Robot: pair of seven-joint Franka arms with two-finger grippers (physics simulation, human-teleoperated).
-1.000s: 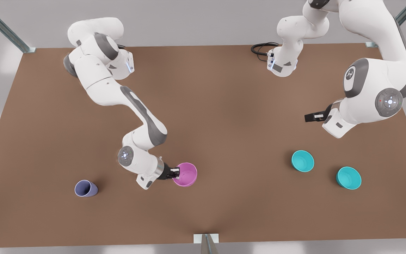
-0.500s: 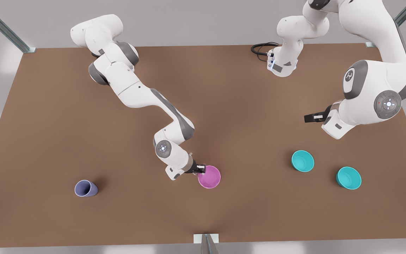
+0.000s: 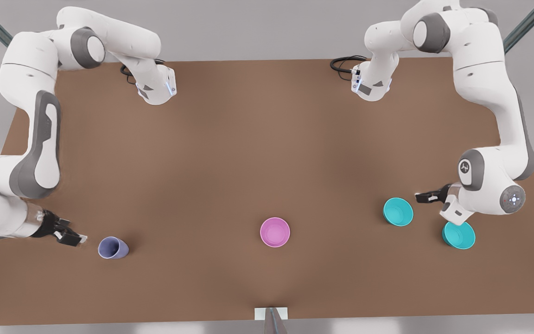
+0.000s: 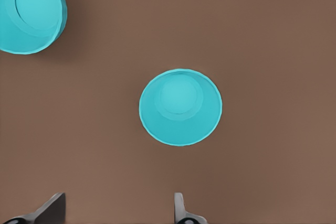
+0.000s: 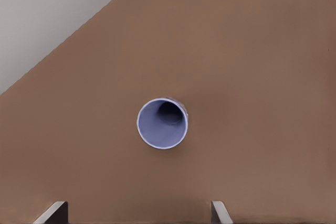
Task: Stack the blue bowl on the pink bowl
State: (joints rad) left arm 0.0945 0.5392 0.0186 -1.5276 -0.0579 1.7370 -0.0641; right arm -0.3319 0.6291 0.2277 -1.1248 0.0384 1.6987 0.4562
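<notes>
Risk: two look-alike teal bowls sat close together, so the left end effector [image 3: 427, 197] could've dropped on the wrong one or clipped a rim. It hovered empty, fingers spread, blue bowl [image 4: 180, 107] just ahead, second teal bowl [image 4: 31, 11] further off. Pink bowl [image 3: 275, 232] well beyond, mid-surface. Right end effector [image 3: 70, 237] waited spread near the lavender cup [image 5: 162, 123].

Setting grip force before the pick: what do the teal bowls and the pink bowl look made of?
The blue bowl and its twin look like smooth, hard glossy plastic or glazed ceramic: uniform colour, soft sheen, thin rim. The pink bowl looks the same, slightly more matte. These are renders, so the material stays open.
</notes>
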